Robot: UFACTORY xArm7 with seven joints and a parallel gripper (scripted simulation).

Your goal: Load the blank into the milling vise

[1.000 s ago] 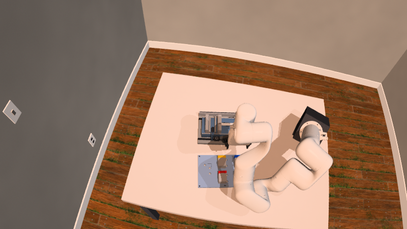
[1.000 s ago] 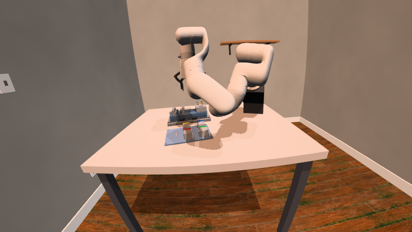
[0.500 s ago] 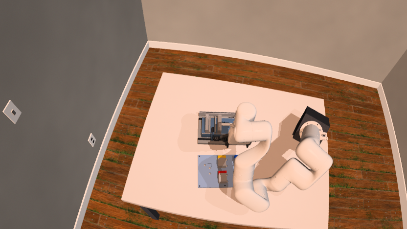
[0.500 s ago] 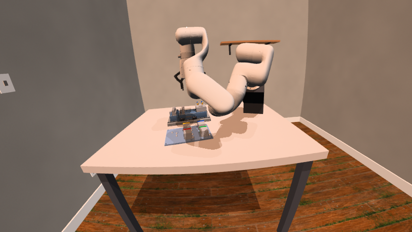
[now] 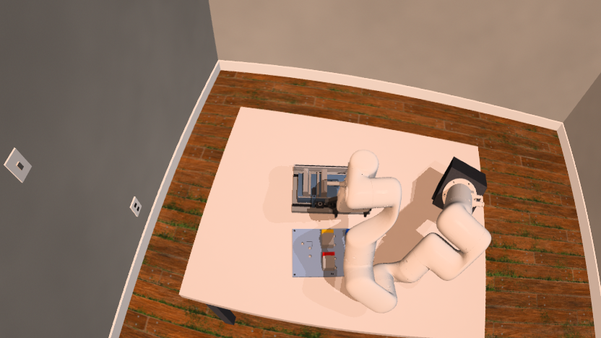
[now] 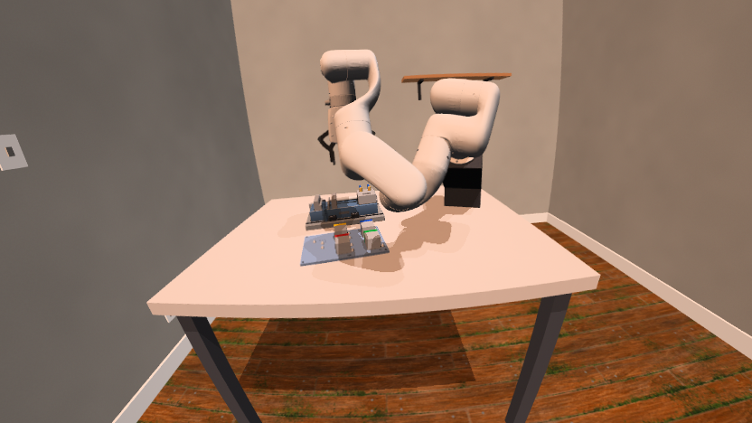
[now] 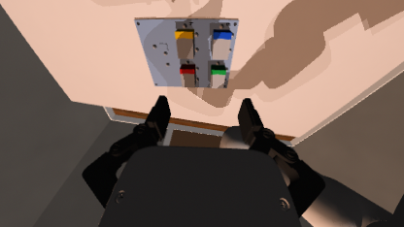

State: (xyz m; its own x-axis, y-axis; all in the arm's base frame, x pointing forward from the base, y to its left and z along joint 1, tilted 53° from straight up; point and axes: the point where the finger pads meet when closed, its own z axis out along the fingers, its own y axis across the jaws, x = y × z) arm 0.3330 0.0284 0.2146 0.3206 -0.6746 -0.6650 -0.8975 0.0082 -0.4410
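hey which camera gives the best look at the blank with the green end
The wrist view: the blank with the green end shows there with its painted end and pale body, unobstructed. The exterior view shows it too, but smaller, on the infeed plate. In the top view, the arm hides it.
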